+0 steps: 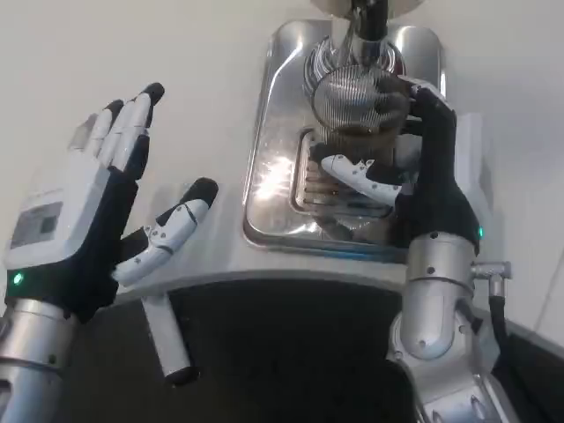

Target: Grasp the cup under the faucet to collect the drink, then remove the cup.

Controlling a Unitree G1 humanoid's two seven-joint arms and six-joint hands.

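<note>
- Cup (pixel 357 101): clear, ribbed, held above the metal drip tray (pixel 273 132) at the far side of the tabletop (pixel 132 53), directly below the faucet (pixel 368 22). Dark liquid shows in its lower part; how full it is, hard to tell.
- Right hand (pixel 414 167): wrapped around the cup from the right, one white finger crossing the front low down, black fingers up along the cup's right side. Reads as gripping the cup.
- Risk, spill: if the cup is drawn out while the drink runs, liquid would fall on the tray grate (pixel 322 189) and the hand. Whether flow is on cannot be told.
- Risk, slip: the grip sits low and to one side; a ribbed, possibly wet wall could rotate in the fingers, tilting the cup as it lifts.
- Risk, knock: the cup's rim sits close under the faucet; lifting straight up would likely strike it. Safer to slide out toward the tabletop's near edge first.
- Right forearm rises from the near edge, wrist roughly upright, palm turned toward the cup.
- Left hand (pixel 97 203): over the left part of the tabletop, well apart from the tray, fingers spread, holding nothing, back facing the camera.
</note>
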